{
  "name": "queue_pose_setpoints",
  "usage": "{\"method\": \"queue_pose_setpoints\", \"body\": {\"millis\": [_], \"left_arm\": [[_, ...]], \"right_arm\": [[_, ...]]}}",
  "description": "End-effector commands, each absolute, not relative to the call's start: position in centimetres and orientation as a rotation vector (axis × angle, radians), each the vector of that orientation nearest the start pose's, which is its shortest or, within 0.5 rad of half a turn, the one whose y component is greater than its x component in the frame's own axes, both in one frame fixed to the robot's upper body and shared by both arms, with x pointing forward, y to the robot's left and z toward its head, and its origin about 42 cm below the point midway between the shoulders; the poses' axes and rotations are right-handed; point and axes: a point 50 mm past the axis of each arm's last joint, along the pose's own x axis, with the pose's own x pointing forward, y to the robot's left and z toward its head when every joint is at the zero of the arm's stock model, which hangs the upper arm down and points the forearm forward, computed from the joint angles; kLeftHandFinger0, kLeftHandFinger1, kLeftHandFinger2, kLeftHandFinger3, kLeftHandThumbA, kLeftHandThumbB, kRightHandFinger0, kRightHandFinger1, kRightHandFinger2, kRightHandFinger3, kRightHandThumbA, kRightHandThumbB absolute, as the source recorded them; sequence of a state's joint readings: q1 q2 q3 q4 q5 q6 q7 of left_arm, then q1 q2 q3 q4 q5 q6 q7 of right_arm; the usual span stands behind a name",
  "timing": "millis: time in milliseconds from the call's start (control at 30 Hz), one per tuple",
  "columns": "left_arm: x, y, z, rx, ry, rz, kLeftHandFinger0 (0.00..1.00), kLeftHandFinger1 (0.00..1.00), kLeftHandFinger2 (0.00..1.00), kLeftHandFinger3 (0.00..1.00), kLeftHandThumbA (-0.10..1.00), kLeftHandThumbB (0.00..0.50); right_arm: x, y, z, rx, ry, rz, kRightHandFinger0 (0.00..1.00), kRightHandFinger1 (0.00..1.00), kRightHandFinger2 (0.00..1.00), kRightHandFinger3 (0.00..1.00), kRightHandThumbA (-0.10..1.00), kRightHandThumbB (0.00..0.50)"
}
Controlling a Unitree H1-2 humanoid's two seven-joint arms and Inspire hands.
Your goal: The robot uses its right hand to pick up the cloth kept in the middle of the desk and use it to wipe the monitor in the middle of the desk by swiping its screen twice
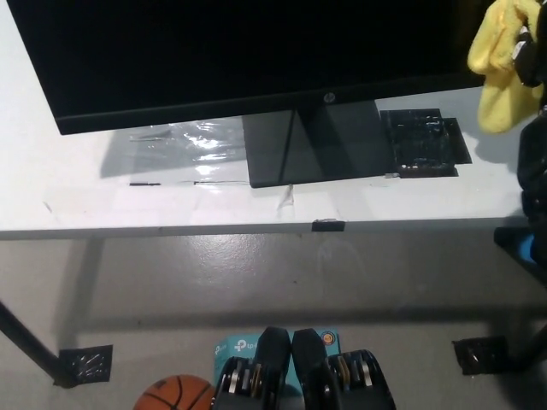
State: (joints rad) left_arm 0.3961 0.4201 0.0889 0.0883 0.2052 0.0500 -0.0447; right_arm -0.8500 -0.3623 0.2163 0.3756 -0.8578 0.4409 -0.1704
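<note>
We see the crumpled yellow cloth (502, 60) hanging at the right edge, just off the lower right corner of the wide black flat monitor (248, 51), above the white desk (77, 201). Our black right hand (532, 60) is mostly cut off; its fingers appear pinched on the cloth.

Right hand (533, 60) (with yellow cloth (500, 64)) and monitor (239, 51) top, all edge-cropped.

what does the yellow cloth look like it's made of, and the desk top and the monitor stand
Cloth: soft fabric, maybe microfiber; it hangs in limp folds. Desk top: smooth white, likely laminate, matte. Monitor stand: dark, probably plastic, with a faint sheen.
</note>
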Motion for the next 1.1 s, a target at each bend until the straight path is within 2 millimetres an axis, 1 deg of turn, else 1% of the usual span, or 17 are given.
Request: {"method": "queue_pose_setpoints", "body": {"millis": [0,67,133,167,200,233,333,367,400,500,600,633,667,800,867,933,1067], "left_arm": [[11.9,40.6,3.8,0.631,0.52,0.061,0.54,0.57,0.71,0.94,0.33,0.006],[12.0,40.6,3.8,0.63,0.517,0.065,0.52,0.55,0.7,0.94,0.31,0.003],[12.0,40.6,3.7,0.639,0.51,0.059,0.51,0.54,0.69,0.94,0.3,0.001],[12.1,40.6,3.7,0.645,0.503,0.055,0.51,0.54,0.68,0.93,0.29,0.0],[12.1,40.6,3.6,0.645,0.496,0.054,0.5,0.53,0.68,0.93,0.28,0.0],[12.2,40.4,3.8,0.641,0.51,0.054,0.52,0.55,0.7,0.94,0.29,0.001],[12.2,40.5,3.7,0.644,0.502,0.05,0.52,0.55,0.7,0.94,0.31,0.008],[12.3,40.5,3.8,0.645,0.504,0.049,0.53,0.55,0.7,0.94,0.32,0.005],[12.4,40.4,3.8,0.647,0.506,0.047,0.54,0.56,0.7,0.94,0.32,0.005],[12.4,40.4,3.9,0.643,0.505,0.049,0.53,0.55,0.7,0.94,0.31,0.003],[12.7,40.5,3.8,0.657,0.502,0.04,0.54,0.56,0.71,0.94,0.31,0.01],[12.8,40.5,3.8,0.657,0.502,0.041,0.53,0.56,0.71,0.94,0.31,0.01],[12.8,40.6,3.8,0.654,0.505,0.043,0.54,0.56,0.7,0.94,0.32,0.012],[13.0,40.6,3.7,0.659,0.508,0.038,0.54,0.56,0.7,0.94,0.34,0.015],[12.9,40.5,3.8,0.652,0.508,0.035,0.54,0.56,0.69,0.94,0.33,0.017],[12.9,40.6,3.6,0.657,0.501,0.039,0.56,0.58,0.7,0.95,0.3,0.003],[12.7,40.6,3.5,0.666,0.503,0.034,0.57,0.58,0.7,0.96,0.3,0.015]], "right_arm": [[51.2,-23.5,38.3,-1.178,-0.369,-0.494,0.0,0.14,0.52,0.48,-0.1,0.07],[51.8,-22.8,38.7,-1.173,-0.362,-0.489,0.0,0.21,0.58,0.56,-0.1,0.079],[52.5,-22.3,39.0,-1.14,-0.366,-0.473,0.0,0.26,0.61,0.63,-0.1,0.011],[52.8,-22.0,39.3,-1.12,-0.374,-0.466,0.0,0.24,0.56,0.52,-0.1,0.025],[53.0,-21.7,39.5,-1.119,-0.383,-0.464,0.0,0.23,0.55,0.49,-0.1,0.031],[53.3,-20.6,40.4,-1.181,-0.43,-0.457,0.0,0.22,0.51,0.38,-0.1,0.083],[53.3,-18.3,41.7,-1.16,-0.463,-0.458,0.0,0.11,0.45,0.36,-0.1,0.132],[53.2,-17.3,42.1,-1.15,-0.465,-0.451,0.0,0.08,0.45,0.37,-0.1,0.065],[53.1,-16.3,42.6,-1.139,-0.469,-0.442,0.0,0.08,0.47,0.44,-0.1,0.043],[52.8,-14.6,43.3,-1.113,-0.488,-0.419,0.0,0.09,0.52,0.62,-0.1,0.033],[52.3,-11.7,44.1,-1.114,-0.521,-0.39,0.0,0.09,0.52,0.62,-0.1,0.03],[52.3,-11.0,44.3,-1.109,-0.524,-0.384,0.0,0.09,0.51,0.58,-0.1,0.021],[52.2,-10.2,44.4,-1.104,-0.526,-0.375,0.0,0.04,0.42,0.42,-0.1,0.03],[51.2,-7.1,44.3,-1.063,-0.561,-0.322,0.0,0.03,0.39,0.36,-0.1,0.056],[51.0,-6.3,44.2,-1.056,-0.563,-0.311,0.0,0.04,0.41,0.41,-0.1,0.078],[50.5,-4.7,43.9,-1.062,-0.576,-0.271,0.0,0.07,0.45,0.5,-0.1,0.065],[49.7,-2.4,43.1,-1.059,-0.583,-0.207,0.0,0.07,0.44,0.48,-0.1,0.103]]}}
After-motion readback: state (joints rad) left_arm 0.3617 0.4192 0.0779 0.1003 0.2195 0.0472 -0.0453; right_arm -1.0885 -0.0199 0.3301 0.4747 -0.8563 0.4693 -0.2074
